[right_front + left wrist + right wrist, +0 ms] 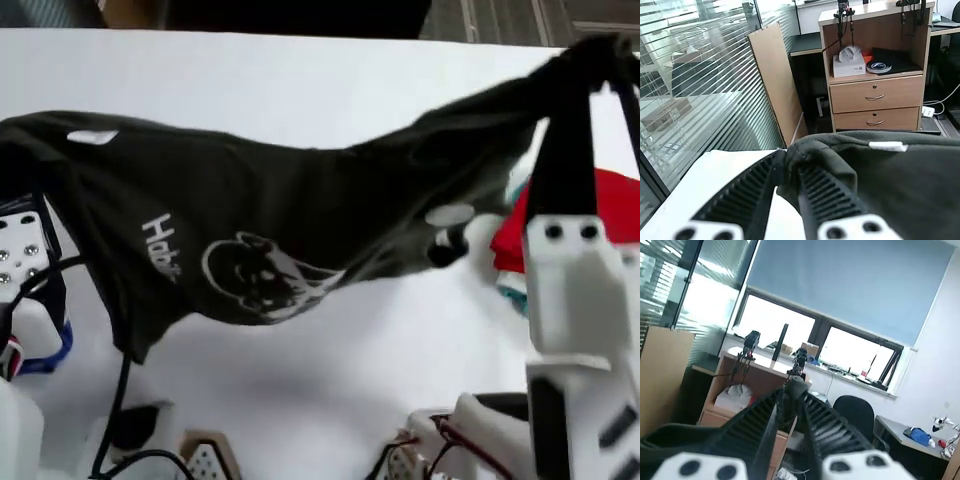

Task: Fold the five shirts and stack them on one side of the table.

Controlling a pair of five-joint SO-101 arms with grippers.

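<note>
The left gripper (pixel 790 167) is clamped shut on a bunched edge of the dark shirt (pixel 250 200), close to its white neck label (pixel 92 137). The right gripper (pixel 791 390) is closed tight on the shirt's opposite end. The shirt is held stretched between them above the white table (pixel 300 80), with its skull print (pixel 262 277) turned upward. A red folded shirt (pixel 622 195) is laid at the table's right side, partly hidden by the right arm (pixel 570 270) and the hanging cloth. A drawer cabinet (pixel 875 97) is seen beyond the table.
</note>
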